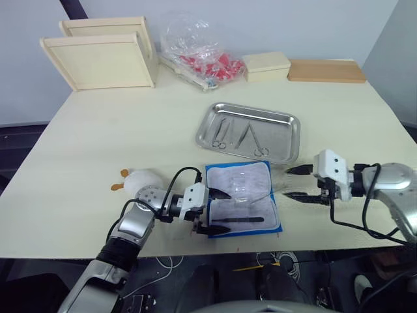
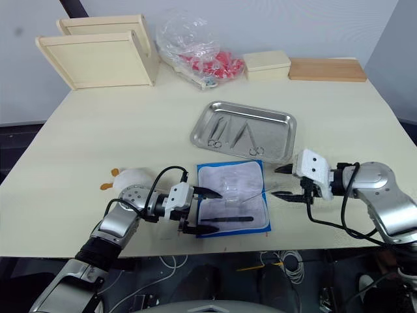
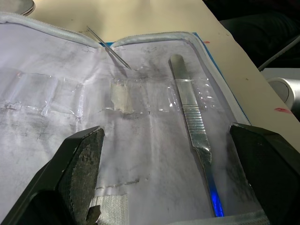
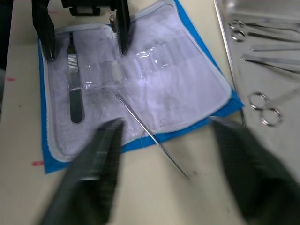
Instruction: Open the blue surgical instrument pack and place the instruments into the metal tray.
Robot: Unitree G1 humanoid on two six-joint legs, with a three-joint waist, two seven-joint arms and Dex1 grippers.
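Pack [image 1: 242, 199] lies unfolded between both grippers, just short of the tray [image 1: 249, 132], which already holds several tools. Left gripper [image 1: 220, 212] wide open, empty, straddling the pack's left edge. The scalpel handle [image 3: 192, 119] sits between its fingers, long axis running away along them. Right gripper [image 1: 294, 182] open, empty, just off the right edge; thin probe [image 4: 150, 135] points toward it.

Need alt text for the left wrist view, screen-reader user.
The left hand, fingers open, hovers over the unfolded blue-bordered whitish instrument pack. A flat silver ridged-handled instrument lies in a clear pocket between the fingers, and a thin needle-like silver probe lies across the pack's far edge onto the pale table.
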